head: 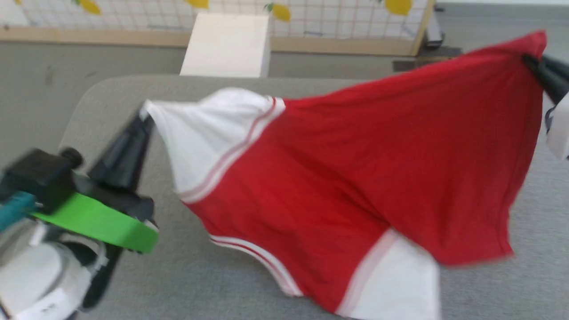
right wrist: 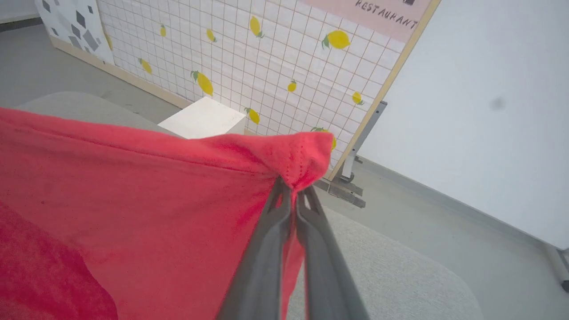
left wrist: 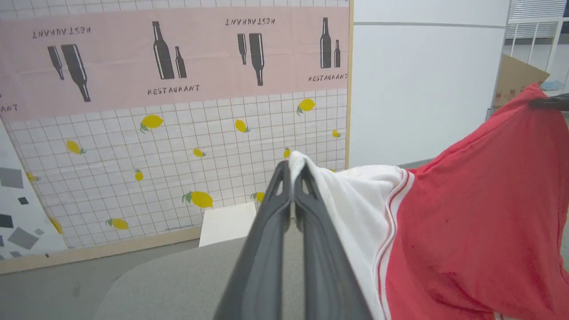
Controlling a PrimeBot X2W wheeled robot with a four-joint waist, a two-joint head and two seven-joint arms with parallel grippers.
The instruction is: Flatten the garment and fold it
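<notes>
Over grey table (head: 178,275) — garment (head: 355,178); lemon-tiled wall (left wrist: 178,146) beyond.

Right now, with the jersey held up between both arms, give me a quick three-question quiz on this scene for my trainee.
1. True or false: the left pincer is shut on the white sleeve of the jersey T-shirt.
2. What does the right pincer grip? A) a red corner of the shirt B) the striped collar C) nothing
3. Is the shirt spread flat on the grey table? Answer in a few words.

Key: 1 true. 2 A. 3 No, it is held up, stretched between the two pincers.
</notes>
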